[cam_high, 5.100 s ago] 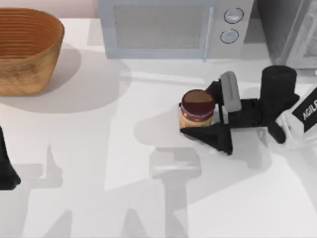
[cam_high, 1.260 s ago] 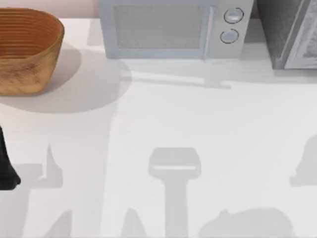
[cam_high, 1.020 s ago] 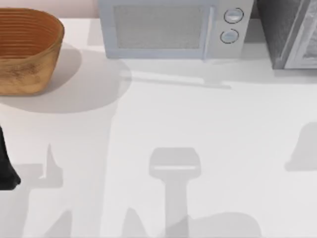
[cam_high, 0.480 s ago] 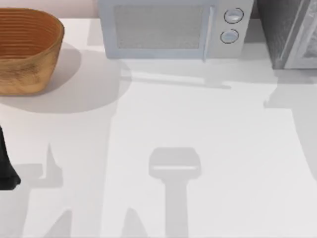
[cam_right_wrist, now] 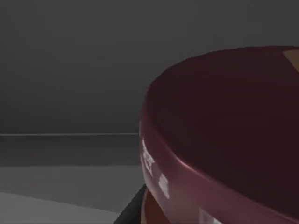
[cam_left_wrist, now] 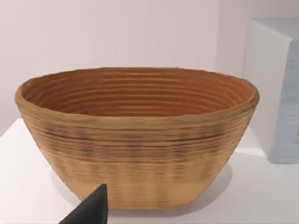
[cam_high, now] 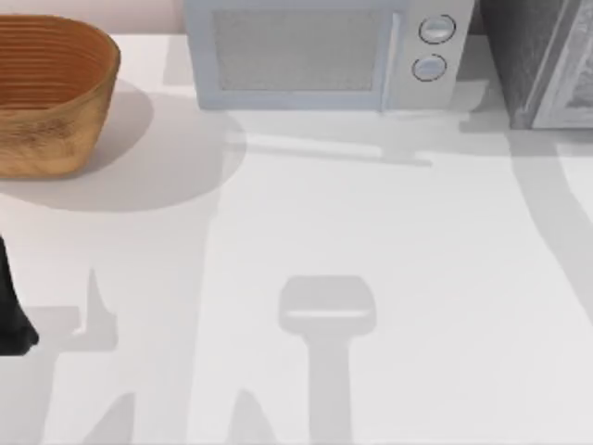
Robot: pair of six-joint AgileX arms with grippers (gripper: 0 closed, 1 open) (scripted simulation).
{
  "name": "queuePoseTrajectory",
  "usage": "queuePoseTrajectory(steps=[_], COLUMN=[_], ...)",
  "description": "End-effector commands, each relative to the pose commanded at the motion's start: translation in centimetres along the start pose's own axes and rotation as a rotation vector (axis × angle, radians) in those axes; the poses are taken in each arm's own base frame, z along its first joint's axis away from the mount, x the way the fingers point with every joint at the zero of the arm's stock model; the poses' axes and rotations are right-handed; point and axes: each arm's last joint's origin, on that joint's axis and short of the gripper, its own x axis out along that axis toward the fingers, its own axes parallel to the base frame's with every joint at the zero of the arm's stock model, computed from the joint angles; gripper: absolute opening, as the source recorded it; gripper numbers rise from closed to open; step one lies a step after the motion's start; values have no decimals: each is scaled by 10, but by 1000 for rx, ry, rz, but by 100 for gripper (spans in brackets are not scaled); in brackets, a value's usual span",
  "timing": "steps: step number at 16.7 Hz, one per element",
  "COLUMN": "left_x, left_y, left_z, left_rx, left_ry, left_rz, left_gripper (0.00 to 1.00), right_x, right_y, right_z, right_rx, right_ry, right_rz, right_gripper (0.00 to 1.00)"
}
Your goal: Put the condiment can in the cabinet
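Can [cam_right_wrist: 224, 140] and right arm gone from your table [cam_high: 371, 232] since earlier, now before grey cabinet [cam_high: 537, 56] interior; release pending; grip unreadable.

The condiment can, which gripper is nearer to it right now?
Right. The condiment can sits right up against the right wrist camera, before dark grey walls. The left arm is parked at the table's left edge, facing the basket.

basket [cam_high: 51, 93] at the table's [cam_high: 389, 278] far left, microwave [cam_high: 324, 51] right of it (cabinet [cam_high: 542, 56] at far right).
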Motion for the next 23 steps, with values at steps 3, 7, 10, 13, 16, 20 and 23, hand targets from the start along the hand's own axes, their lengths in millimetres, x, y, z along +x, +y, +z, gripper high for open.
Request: queuePoseTrajectory(steps=[3, 7, 10, 13, 16, 20, 23], left_x=[0, 0, 0, 0, 0, 0, 0], left_y=[0, 0, 0, 0, 0, 0, 0], left_z=[0, 0, 0, 0, 0, 0, 0], left_rx=[0, 0, 0, 0, 0, 0, 0], left_ry=[0, 0, 0, 0, 0, 0, 0], left_rz=[0, 0, 0, 0, 0, 0, 0], left_gripper=[100, 100, 100, 100, 100, 100, 100], right_x=[14, 16, 16, 35, 83, 150, 165], right_y=[6, 7, 6, 7, 8, 9, 4], right_z=[7, 7, 7, 12, 7, -14, -15], right_rx=[-7, -9, -6, -4, -3, -7, -6], right_ry=[10, 12, 11, -7, 8, 38, 13], right_rz=[6, 7, 6, 14, 0, -1, 4], right_gripper=[0, 0, 0, 0, 0, 0, 0])
